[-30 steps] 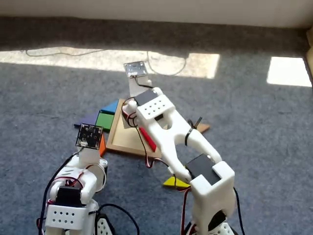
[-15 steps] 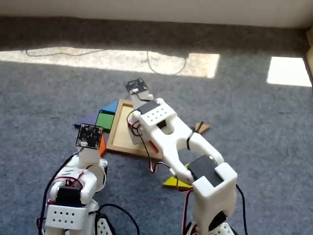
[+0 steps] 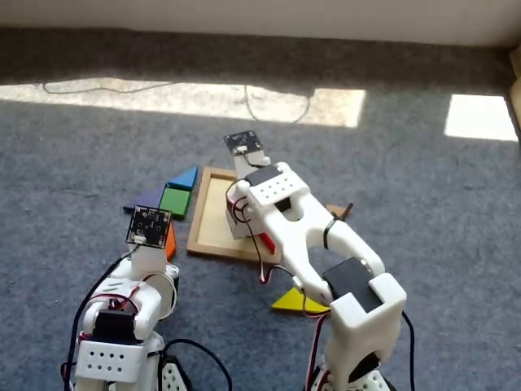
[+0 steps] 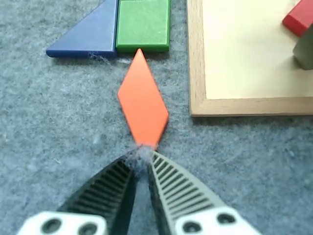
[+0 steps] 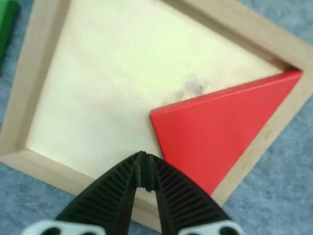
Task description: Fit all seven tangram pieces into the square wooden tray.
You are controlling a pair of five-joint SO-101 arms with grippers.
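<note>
Your right gripper, fingers together, hangs over the pale wooden tray by the smooth red triangle; your left gripper, likewise closed, meets the orange diamond.

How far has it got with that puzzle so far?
One of seven is in: the red triangle lies in a corner of the wooden tray. Nothing is in hand: the right tool hangs shut over the tray, the left tool shut by the orange piece. Six lie on the carpet: that orange piece, green square, dark blue triangle, light blue piece, yellow triangle, brown piece.
</note>
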